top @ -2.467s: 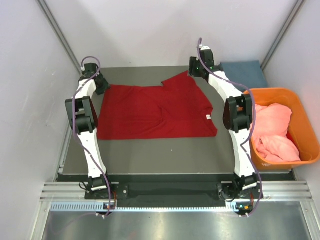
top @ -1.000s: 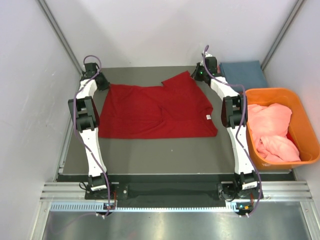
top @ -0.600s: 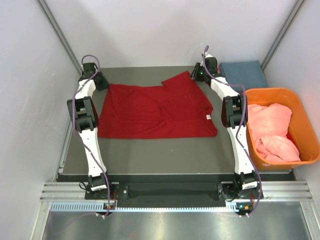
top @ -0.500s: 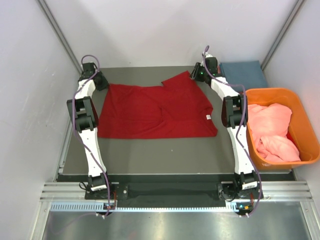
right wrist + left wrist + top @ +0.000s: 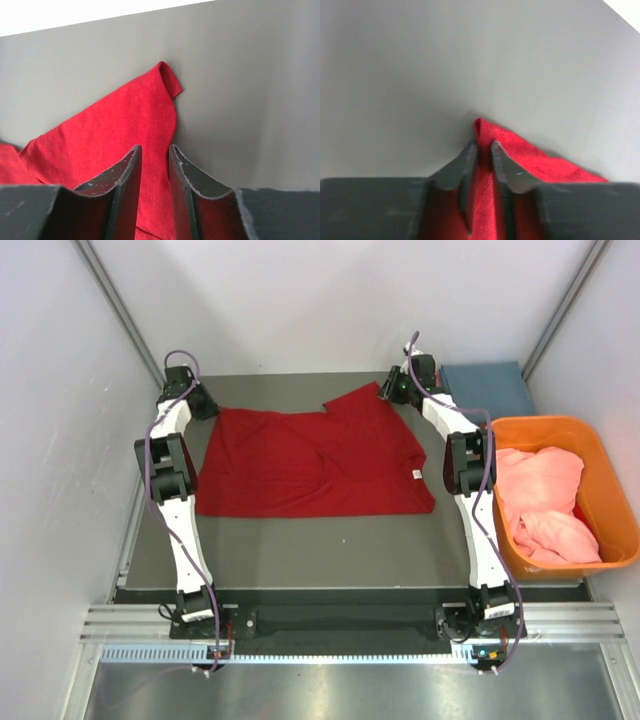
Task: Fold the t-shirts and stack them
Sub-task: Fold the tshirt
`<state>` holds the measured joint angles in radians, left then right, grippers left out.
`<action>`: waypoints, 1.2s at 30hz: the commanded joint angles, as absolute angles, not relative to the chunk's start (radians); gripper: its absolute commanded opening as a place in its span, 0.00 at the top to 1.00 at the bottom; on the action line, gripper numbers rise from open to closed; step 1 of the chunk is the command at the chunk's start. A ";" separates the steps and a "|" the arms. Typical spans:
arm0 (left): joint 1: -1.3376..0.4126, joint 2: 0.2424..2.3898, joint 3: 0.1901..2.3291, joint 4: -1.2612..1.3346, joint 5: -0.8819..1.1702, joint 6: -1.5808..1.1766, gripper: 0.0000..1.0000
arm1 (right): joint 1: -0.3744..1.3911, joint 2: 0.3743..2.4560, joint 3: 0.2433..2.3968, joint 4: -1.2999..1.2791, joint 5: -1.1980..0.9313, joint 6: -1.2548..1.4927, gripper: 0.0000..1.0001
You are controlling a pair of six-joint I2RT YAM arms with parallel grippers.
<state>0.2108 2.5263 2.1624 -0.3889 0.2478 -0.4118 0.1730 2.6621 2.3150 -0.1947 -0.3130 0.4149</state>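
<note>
Moved: right claw [image 5: 154, 150] lowered to red t-shirt [image 5: 300, 460].
Grip: it and left claw [image 5: 483, 146] closing on far corners.
Outstanding: folding, stacking.

Matt soft cloth: red t-shirt [image 5: 300, 465]; smooth plastic: tub [image 5: 540, 421].

Orange tub [image 5: 545, 423] at right edge of grey table [image 5: 300, 545]. Metal rail [image 5: 120, 625] along near edge. White walls [image 5: 300, 300] around.
</note>
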 commanded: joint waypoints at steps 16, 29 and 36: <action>0.222 2.508 2.210 -0.345 0.293 -0.399 1.00 | 0.163 2.635 2.316 -0.190 -0.259 0.359 1.00; 0.244 2.431 2.155 -0.353 0.313 -0.385 1.00 | 0.138 2.392 2.057 0.029 -0.278 0.290 1.00; 0.255 2.439 2.163 -0.307 0.319 -0.383 1.00 | 0.137 2.367 2.023 0.089 -0.281 0.270 1.00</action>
<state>0.2333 2.5099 2.1559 -0.3843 0.3042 -0.3973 0.1471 2.4428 2.0300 -0.0063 -0.2745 0.3050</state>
